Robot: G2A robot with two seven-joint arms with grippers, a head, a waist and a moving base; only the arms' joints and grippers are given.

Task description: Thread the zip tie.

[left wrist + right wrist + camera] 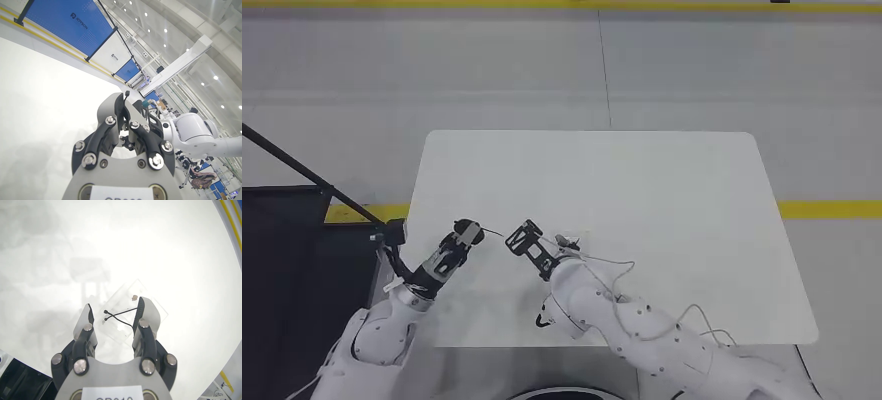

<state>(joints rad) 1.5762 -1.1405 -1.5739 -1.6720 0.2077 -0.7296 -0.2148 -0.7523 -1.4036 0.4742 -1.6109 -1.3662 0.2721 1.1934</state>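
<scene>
Left jaws pressed together on zip tie [126,93]; small head pokes just past fingertips [118,103], thin strap runs out toward right jaws. Right jaws spread, gripping nothing. In their gap, two thin crossing black strands [121,313] with small heads, one running up to a pad [137,311]; second tie or reflection, cannot tell. Both sets of jaws close together over surface [692,180], over its left half. No loop seen: threading judged not yet begun. Next likely: right jaws take free tail, square tip to head slot; tiny target, little tolerance.

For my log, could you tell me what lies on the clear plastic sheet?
Two crossed thin black zip ties and a pinkish scrap; their tails pass behind the right end effector.
</scene>
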